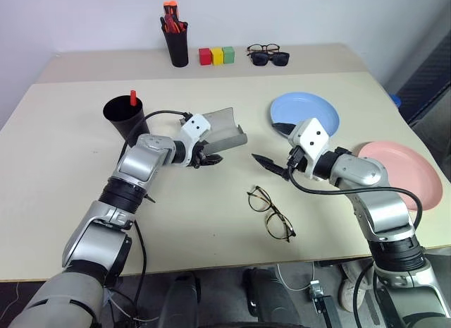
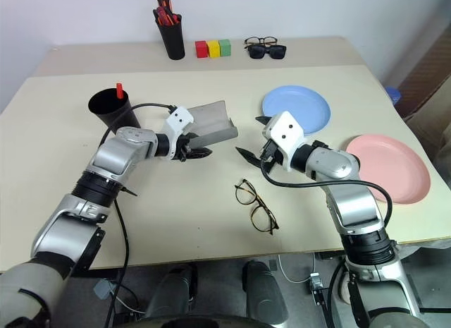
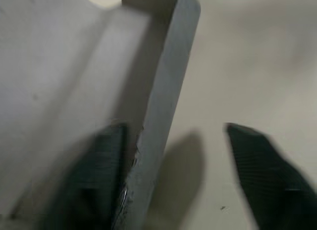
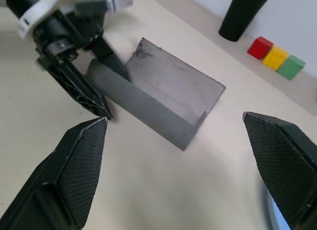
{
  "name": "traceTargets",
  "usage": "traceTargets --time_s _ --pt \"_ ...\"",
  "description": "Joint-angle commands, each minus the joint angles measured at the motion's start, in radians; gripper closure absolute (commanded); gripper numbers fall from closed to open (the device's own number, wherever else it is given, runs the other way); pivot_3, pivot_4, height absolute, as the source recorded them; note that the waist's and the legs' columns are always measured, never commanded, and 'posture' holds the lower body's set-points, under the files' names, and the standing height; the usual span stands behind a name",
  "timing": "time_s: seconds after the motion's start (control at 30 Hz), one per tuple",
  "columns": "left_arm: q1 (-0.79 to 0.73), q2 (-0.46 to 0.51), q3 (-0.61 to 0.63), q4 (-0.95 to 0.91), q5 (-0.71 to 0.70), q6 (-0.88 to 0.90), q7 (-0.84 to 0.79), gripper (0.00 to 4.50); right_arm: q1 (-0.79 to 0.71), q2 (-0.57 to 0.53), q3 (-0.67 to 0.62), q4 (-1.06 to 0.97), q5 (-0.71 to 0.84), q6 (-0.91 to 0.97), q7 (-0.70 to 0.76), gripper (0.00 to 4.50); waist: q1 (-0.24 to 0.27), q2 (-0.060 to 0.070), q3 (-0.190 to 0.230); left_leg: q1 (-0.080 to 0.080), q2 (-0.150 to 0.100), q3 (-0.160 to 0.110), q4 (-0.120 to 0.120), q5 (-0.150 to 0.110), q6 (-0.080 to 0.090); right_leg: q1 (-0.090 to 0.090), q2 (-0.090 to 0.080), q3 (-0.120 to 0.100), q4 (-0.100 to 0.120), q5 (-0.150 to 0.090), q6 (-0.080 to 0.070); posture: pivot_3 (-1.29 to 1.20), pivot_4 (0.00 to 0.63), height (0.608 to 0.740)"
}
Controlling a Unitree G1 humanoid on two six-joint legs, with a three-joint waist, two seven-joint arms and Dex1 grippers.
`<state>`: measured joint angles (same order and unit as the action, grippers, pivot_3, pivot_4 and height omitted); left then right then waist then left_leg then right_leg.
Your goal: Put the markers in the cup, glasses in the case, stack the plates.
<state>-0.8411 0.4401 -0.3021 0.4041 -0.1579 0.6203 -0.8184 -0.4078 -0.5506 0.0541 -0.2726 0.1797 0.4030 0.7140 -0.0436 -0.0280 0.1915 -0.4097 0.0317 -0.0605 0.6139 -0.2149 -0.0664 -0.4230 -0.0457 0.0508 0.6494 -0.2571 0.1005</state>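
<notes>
Case open mid-bench, left claw apart astride its near wall, right claw wide apart and empty just right, glasses nearer; best clamp wall firmly, steadying case before fetching glasses.

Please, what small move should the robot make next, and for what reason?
Probably lower the right end effector to the glasses and close on them. The case lies open, with one finger of the left end effector inside its near end and one outside, and the glasses lie unheld on the table.
</notes>
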Motion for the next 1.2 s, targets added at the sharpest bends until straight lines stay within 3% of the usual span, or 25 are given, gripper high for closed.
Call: traceTargets --time_s 0.03,0.1,0.3,0.53,0.63,0.7,0.9,1.0,1.1,1.2 --pt "-0.027 -0.001 0.008 0.003 0.027 -0.055 -0.025 3.44 0.000 -0.012 -0.029 -0.052 0.016 0.001 -0.006 0.00 0.002 0.000 0.000 0.000 0.000 0.000 0.000 0.000 0.000 0.000 0.000 0.000 0.000 0.000 0.000 0.00 0.150 0.740" --pt "-0.016 0.010 0.013 -0.016 0.031 -0.106 -0.058 4.49 0.004 -0.015 -0.030 -0.056 0.016 0.008 -0.007 0.00 0.003 0.000 0.000 0.000 0.000 0.000 0.000 0.000 0.000 0.000 0.000 0.000 0.000 0.000 0.000 0.00 0.150 0.740" --pt "0.139 0.173 -0.013 -0.251 0.036 -0.390 -0.313 4.49 0.075 -0.091 -0.054 -0.162 0.133 0.238 0.059 0.00 0.001 0.001 0.001 0.000 0.000 0.000 -0.001 0.000 0.000 -0.001 0.000 0.000 0.000 0.000 0.000 0.00 0.150 0.740" --pt "0.193 0.244 -0.004 -0.320 0.014 -0.317 -0.420 4.49 0.137 -0.181 -0.107 -0.238 0.239 0.442 0.066 0.00 0.010 0.001 0.001 -0.001 0.000 0.001 0.002 -0.001 0.001 0.001 -0.001 0.001 -0.001 -0.001 -0.001 0.00 0.150 0.740" --pt "0.194 0.230 0.014 -0.324 -0.006 -0.271 -0.415 3.62 0.175 -0.213 -0.126 -0.269 0.272 0.477 0.072 0.00 0.012 0.001 0.000 -0.001 0.000 0.001 0.002 -0.001 0.002 0.001 -0.001 0.000 -0.001 -0.001 0.000 0.00 0.150 0.740" --pt "0.197 0.223 0.020 -0.320 0.014 -0.317 -0.386 2.62 0.204 -0.223 -0.149 -0.305 0.317 0.527 0.074 0.00 0.012 0.001 0.001 -0.001 0.000 0.001 0.002 -0.002 0.003 0.001 0.000 0.000 0.000 -0.001 0.000 0.00 0.150 0.740" --pt "0.247 0.215 0.131 -0.369 -0.049 -0.322 -0.321 2.62 0.246 -0.198 -0.150 -0.337 0.380 0.654 0.004 0.00 0.001 0.001 0.000 0.000 0.000 0.001 0.002 -0.002 0.004 0.001 0.000 0.001 0.000 -0.001 0.000 0.00 0.150 0.740" --pt "0.384 0.236 0.232 -0.519 -0.167 -0.234 -0.316 2.62 0.279 -0.181 -0.119 -0.360 0.392 0.673 -0.022 0.00 -0.001 0.001 0.000 0.000 0.001 0.001 0.002 -0.002 0.004 0.001 0.000 0.001 0.000 -0.001 0.000 0.00 0.150 0.740" --pt "0.625 0.237 0.306 -0.762 -0.284 -0.131 -0.261 2.62 0.271 -0.139 -0.097 -0.332 0.389 0.713 -0.081 0.00 -0.007 0.002 0.000 0.001 0.001 0.002 0.002 -0.003 0.005 0.001 -0.001 0.002 -0.001 -0.001 0.000 0.00 0.150 0.740" --pt "0.729 0.235 0.330 -0.863 -0.328 -0.064 -0.204 2.62 0.276 -0.129 -0.084 -0.335 0.396 0.722 -0.097 0.00 0.007 0.001 0.000 0.001 0.001 0.003 0.002 -0.004 0.007 0.001 -0.001 0.003 0.000 -0.001 0.000 0.00 0.150 0.740"
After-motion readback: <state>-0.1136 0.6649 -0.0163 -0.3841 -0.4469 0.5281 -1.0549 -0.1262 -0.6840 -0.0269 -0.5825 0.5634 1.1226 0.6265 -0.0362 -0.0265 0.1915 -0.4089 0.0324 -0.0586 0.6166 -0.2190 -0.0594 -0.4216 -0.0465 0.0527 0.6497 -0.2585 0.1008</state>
